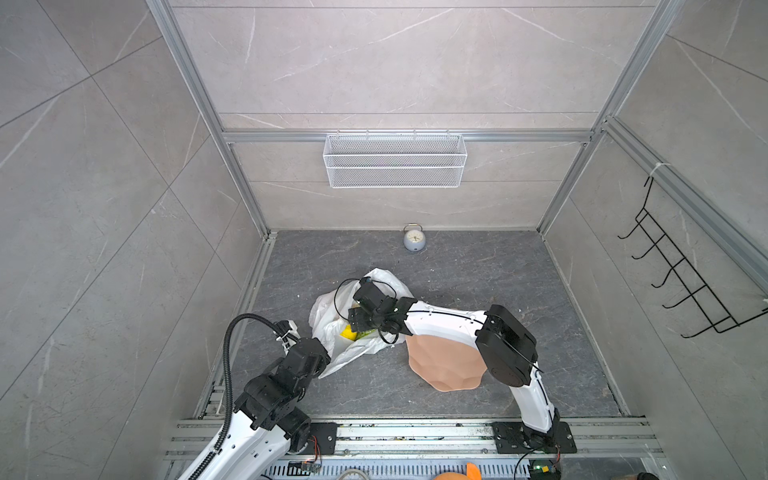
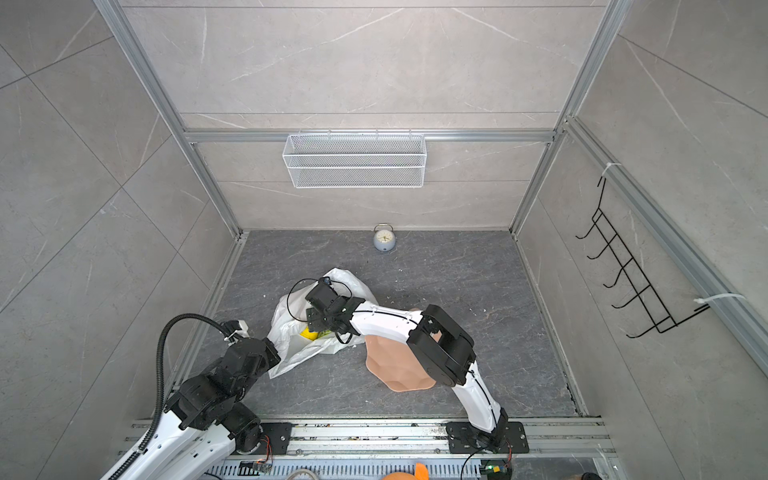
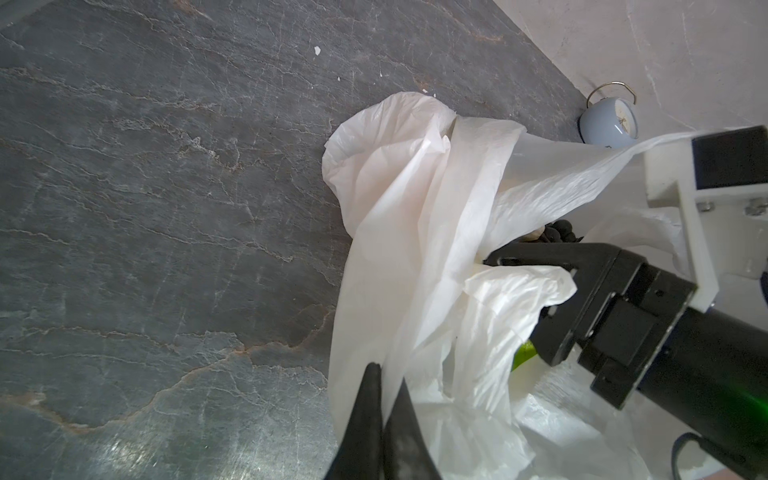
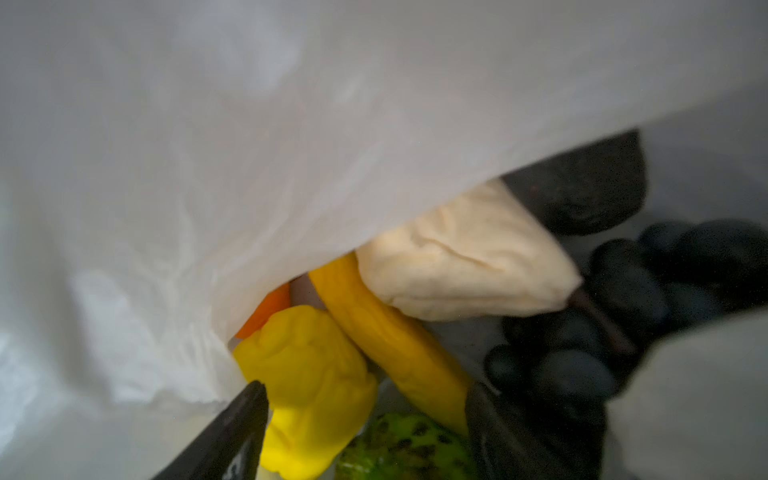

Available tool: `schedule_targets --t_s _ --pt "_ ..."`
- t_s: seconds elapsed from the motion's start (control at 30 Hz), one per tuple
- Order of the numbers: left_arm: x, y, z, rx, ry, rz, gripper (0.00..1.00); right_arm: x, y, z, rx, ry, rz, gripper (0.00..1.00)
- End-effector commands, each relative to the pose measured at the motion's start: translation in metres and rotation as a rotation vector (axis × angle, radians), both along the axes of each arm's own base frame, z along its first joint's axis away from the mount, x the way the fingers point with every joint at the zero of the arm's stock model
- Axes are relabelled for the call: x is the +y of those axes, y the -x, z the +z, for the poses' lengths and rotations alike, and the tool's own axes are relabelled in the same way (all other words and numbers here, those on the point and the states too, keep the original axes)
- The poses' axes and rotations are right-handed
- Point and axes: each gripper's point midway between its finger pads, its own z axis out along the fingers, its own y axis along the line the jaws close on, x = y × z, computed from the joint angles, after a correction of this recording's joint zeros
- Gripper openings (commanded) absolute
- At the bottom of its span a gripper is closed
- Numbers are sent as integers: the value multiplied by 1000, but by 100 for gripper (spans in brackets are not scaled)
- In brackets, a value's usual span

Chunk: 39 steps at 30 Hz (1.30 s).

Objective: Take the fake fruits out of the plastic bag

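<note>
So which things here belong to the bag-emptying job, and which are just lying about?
Job:
- plastic bag
- fake fruits inside it: yellow fruit, banana, beige fruit, grapes, green fruit
- left gripper, shut on the bag
- right gripper, open among the fruits

Lying about:
- alarm clock
- pink bowl
- wire basket

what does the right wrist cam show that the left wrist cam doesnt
Only the right wrist view: the yellow lumpy fruit, the banana, an orange sliver, and both fingertips of the open right gripper. Only the left wrist view: the left gripper shut on a fold of the plastic bag, the alarm clock, bare table. Both: the bag, the dark grape bunch, the beige fruit, some green fruit.
</note>
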Motion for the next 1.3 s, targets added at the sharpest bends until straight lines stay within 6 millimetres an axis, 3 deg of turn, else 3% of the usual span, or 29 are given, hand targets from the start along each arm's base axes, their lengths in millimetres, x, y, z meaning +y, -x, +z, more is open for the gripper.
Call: schedule_targets --t_s 0.0,0.13,0.37,0.57,0.87,0.97,1.07,1.27 --pt "8 1 -4 -10 -35 20 0 11 24 -9 18 -24 81 79" --pt "9 1 -4 -33 -19 29 0 15 23 -16 3 6 85 80" --pt "9 5 -13 -8 -12 28 0 17 -3 -20 -78 106 39 79" --pt "13 6 -8 -19 -18 36 0 31 10 -29 -99 144 110 80" --pt "15 8 -11 -16 -19 48 0 46 8 -44 -79 173 139 81" --pt "17 10 -13 -9 -27 52 0 47 5 -37 -92 175 138 72" --pt "18 10 -14 -2 -32 58 0 43 2 -15 -129 169 129 62" --pt "21 10 -14 -3 -43 71 0 31 8 36 -179 96 119 59"
